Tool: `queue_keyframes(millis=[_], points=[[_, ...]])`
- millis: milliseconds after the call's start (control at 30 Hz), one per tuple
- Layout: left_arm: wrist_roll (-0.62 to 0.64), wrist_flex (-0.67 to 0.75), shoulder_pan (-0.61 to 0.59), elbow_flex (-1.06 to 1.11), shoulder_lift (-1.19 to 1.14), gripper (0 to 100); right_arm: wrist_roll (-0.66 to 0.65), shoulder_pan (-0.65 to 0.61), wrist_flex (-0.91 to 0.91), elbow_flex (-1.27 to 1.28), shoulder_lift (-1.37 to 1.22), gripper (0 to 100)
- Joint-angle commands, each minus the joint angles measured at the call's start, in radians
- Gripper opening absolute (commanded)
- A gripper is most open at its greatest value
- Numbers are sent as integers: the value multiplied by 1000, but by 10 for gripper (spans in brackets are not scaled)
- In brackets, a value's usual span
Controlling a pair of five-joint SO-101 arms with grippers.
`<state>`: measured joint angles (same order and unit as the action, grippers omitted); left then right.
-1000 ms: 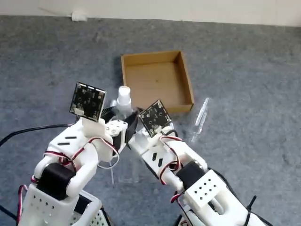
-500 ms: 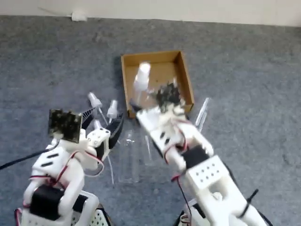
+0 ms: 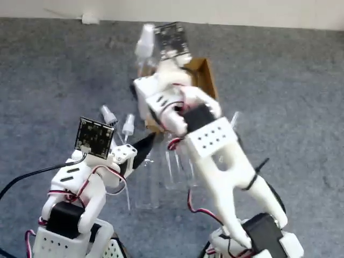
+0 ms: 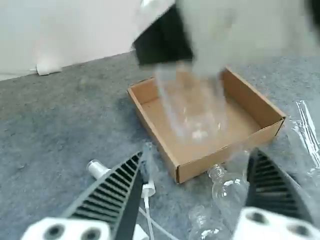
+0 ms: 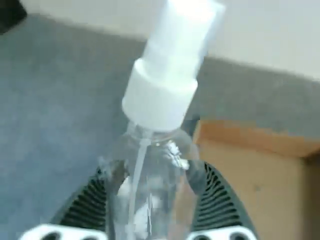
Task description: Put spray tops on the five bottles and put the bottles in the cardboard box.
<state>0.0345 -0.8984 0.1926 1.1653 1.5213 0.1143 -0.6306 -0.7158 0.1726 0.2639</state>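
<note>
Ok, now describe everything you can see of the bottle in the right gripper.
The bottle is clear plastic and looks empty. A white spray top is fitted on its neck, and a thin dip tube runs down inside. The right gripper is shut on its body, with ribbed black fingers on either side. It is held in the air over the cardboard box, and nothing else appears to touch it.

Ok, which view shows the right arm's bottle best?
Right wrist view: the bottle, spray top on, sits close in the right gripper. High view catches its top; left wrist view, a blurred body above the cardboard box.
</note>
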Motion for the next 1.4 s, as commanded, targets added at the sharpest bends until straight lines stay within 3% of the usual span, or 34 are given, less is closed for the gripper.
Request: queue_keyframes(millis=[0,267,500,700,933,1000,1367], points=[[-11,77,-36,10,5,287,14,-54,-51,-77,19,3],[-11,221,-85,-1,-220,287,12,-58,-234,-84,142,3],[-11,227,-117,-59,-375,287,-55,-18,-260,-81,185,3],[-11,226,-117,-4,-309,276,-120,127,-35,-87,38,3],[-6,276,-216,39,-242,25,-135,208,351,-174,-291,3],[-6,322,-225,64,-245,6,-135,213,417,-243,-403,3],[-6,370,-225,88,-246,17,-133,205,458,-694,-911,3]])
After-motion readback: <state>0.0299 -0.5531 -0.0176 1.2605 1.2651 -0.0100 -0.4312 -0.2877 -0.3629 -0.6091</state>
